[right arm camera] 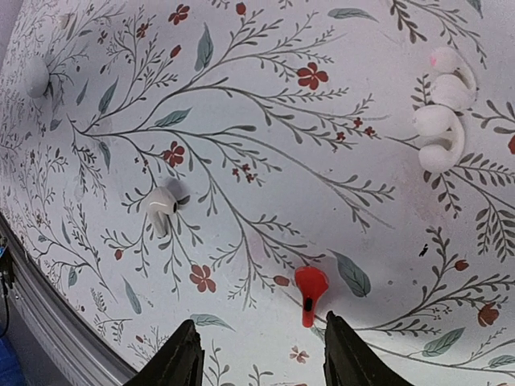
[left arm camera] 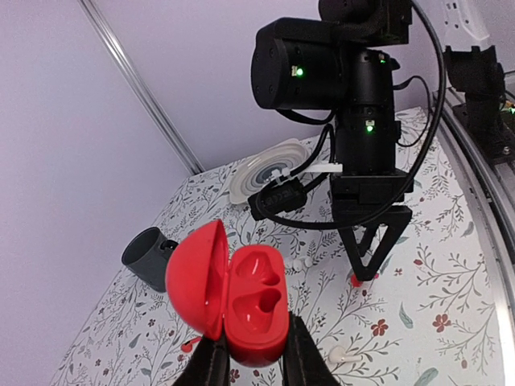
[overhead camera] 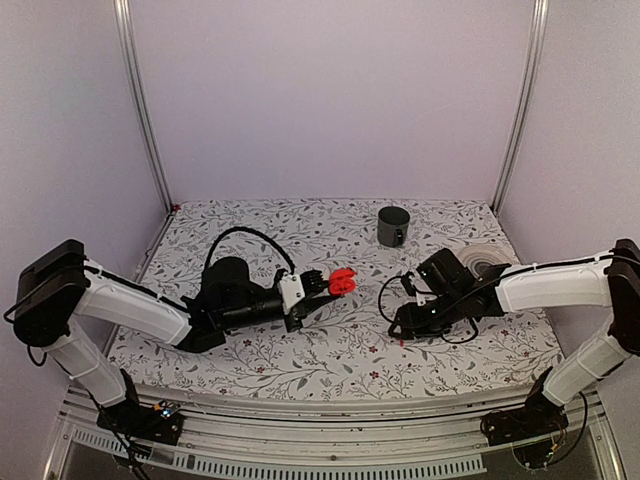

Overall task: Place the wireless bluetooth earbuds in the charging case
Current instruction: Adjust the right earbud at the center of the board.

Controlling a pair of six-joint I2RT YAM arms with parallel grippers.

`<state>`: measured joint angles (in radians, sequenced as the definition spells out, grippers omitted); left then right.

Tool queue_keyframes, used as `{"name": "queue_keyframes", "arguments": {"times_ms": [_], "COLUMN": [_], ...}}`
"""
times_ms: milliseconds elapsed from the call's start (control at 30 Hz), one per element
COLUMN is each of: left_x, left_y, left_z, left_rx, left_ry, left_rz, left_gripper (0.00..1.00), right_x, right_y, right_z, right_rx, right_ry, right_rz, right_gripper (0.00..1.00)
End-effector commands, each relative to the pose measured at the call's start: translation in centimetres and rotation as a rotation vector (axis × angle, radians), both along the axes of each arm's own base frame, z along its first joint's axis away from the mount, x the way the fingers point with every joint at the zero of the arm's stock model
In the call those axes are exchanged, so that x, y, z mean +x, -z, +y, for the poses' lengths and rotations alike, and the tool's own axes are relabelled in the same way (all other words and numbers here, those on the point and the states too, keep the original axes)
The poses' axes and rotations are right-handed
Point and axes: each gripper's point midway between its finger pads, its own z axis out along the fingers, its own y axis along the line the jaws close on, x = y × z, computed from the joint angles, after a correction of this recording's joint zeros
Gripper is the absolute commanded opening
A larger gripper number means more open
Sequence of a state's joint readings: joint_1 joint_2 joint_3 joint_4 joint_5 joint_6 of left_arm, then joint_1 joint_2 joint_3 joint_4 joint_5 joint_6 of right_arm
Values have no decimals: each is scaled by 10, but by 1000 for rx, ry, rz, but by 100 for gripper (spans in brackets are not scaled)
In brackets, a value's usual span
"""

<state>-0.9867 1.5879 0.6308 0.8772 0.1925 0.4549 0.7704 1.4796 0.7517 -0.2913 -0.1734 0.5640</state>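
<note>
The charging case is red, its lid swung open and two earbud-shaped hollows showing. My left gripper is shut on its lower body and holds it above the table. A red earbud lies on the flowered cloth just ahead of my right gripper, which hangs open close over it, nearer its right finger. From the left wrist view that red earbud sits at the tips of the right gripper. White earbuds lie apart on the cloth, one at the far left.
A grey mug stands at the back. A white ribbed dish lies behind the right arm. Two white curved pieces lie together on the cloth. Another small red earbud lies below the held case. Black cables loop by both wrists.
</note>
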Motion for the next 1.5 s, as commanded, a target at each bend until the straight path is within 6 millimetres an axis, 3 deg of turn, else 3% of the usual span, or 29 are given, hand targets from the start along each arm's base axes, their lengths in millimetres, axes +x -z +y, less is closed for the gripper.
{"name": "queue_keyframes", "arguments": {"times_ms": [0, 267, 433, 833, 1033, 1367, 1467], "left_x": [-5, -3, -2, 1, 3, 4, 3], "left_y": [-8, -8, -7, -8, -8, -9, -8], "left_z": [0, 0, 0, -2, -2, 0, 0], "left_rx": [4, 4, 4, 3, 1, 1, 0], "left_ry": [-18, -34, -39, -53, -60, -72, -71], "left_rz": [-70, -62, -51, -50, -44, -40, -38], "left_gripper": [0, 0, 0, 0, 0, 0, 0], "right_x": [8, 11, 12, -7, -7, 18, 20], "right_y": [3, 21, 20, 25, 11, -9, -10], "right_z": [-11, -13, -11, 25, 38, 5, 4], "right_rx": [-66, -117, -102, -55, 12, 22, 42], "right_ry": [32, -1, -4, -45, -40, -47, -78], "right_rz": [-14, -1, -4, 60, 60, -89, -128], "right_gripper": [51, 35, 35, 36, 36, 43, 44]}}
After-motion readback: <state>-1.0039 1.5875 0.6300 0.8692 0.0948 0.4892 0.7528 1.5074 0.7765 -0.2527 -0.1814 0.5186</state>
